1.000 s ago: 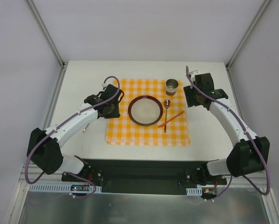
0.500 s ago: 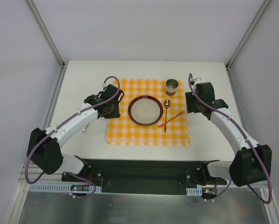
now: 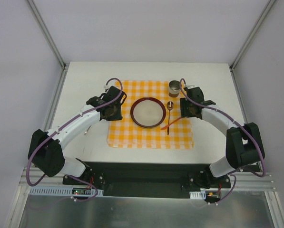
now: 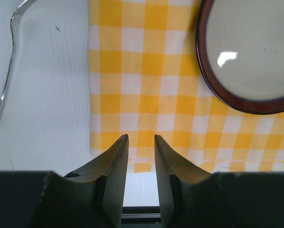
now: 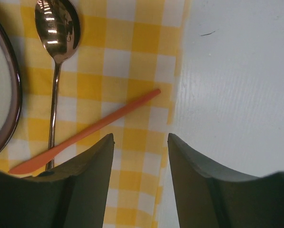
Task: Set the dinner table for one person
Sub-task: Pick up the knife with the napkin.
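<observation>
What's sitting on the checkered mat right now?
A plate, spoon, an orange stick crossing the spoon's handle, and a metal cup at the far right corner. The left gripper hides part of the mat at its left edge.

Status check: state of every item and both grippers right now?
plate: empty, on mat.
spoon: flat on mat, right of plate.
orange stick: lying across spoon handle.
cup: upright, mat's far-right corner.
fork: on bare table, left of mat.
left gripper: slightly open, empty.
right gripper: open, empty.
</observation>
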Robot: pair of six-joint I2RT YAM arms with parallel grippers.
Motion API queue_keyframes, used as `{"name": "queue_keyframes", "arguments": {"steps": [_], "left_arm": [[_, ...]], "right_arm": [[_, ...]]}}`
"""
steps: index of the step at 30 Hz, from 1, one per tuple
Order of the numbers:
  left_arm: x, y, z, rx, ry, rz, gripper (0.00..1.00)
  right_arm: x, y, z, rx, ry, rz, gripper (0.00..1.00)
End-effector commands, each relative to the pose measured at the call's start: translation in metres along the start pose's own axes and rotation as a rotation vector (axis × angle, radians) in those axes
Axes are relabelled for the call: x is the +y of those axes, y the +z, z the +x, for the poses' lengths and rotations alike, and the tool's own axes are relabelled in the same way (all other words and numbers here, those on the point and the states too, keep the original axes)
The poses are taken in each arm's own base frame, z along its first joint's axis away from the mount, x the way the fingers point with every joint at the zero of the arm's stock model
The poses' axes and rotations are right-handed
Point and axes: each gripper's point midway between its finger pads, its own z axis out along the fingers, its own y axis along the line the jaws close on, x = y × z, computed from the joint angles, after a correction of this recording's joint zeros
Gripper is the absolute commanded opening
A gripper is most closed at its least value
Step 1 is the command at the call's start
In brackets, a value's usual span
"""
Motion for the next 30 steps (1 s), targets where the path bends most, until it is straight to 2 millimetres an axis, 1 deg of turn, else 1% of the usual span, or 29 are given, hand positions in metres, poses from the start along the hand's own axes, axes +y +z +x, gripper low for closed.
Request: {"name": "queue_keyframes", "arguments": {"steps": [1,3,6,10,14,15,16,19,21,22,25,26,28,30], "left_arm": [[0.004,-0.001,0.002,-0.001,0.015,-0.025,0.28],[0.004,0.0,0.003,0.001,0.017,-0.026,0.28],[0.004,-0.001,0.003,0.0,0.017,-0.023,0.28],[0.003,-0.001,0.004,0.004,0.016,-0.019,0.28],[0.003,0.0,0.004,0.005,0.016,-0.021,0.28],[0.004,0.0,0.004,0.007,0.017,-0.023,0.28],[0.004,0.0,0.005,0.008,0.017,-0.024,0.28],[0.004,0.0,0.004,0.005,0.017,-0.025,0.28],[0.006,0.0,0.004,0.004,0.019,-0.033,0.28],[0.006,0.0,0.004,0.002,0.019,-0.033,0.28],[0.007,-0.001,0.004,-0.002,0.018,-0.034,0.28],[0.008,0.0,0.005,-0.002,0.018,-0.036,0.28],[0.007,-0.001,0.004,-0.002,0.018,-0.034,0.28],[0.006,-0.001,0.004,-0.002,0.018,-0.031,0.28]], "right_arm": [[0.015,0.009,-0.026,-0.063,0.048,-0.019,0.51],[0.016,0.015,-0.022,-0.047,0.049,-0.019,0.47],[0.015,0.017,-0.023,-0.053,0.059,-0.008,0.45],[0.014,0.017,-0.028,-0.065,0.07,0.002,0.46],[0.015,0.021,-0.033,-0.059,0.068,0.005,0.46],[0.016,0.021,-0.039,-0.066,0.069,0.001,0.46],[0.018,0.026,-0.038,-0.052,0.068,0.0,0.45],[0.023,0.033,-0.043,-0.044,0.071,-0.014,0.42],[0.025,0.036,-0.046,-0.042,0.074,-0.018,0.36],[0.025,0.039,-0.044,-0.033,0.073,-0.017,0.33],[0.023,0.044,-0.043,-0.024,0.08,-0.007,0.14],[0.023,0.045,-0.043,-0.02,0.082,-0.009,0.13],[0.02,0.047,-0.04,-0.011,0.086,-0.003,0.05],[0.019,0.049,-0.038,-0.004,0.091,0.0,0.04]]}}
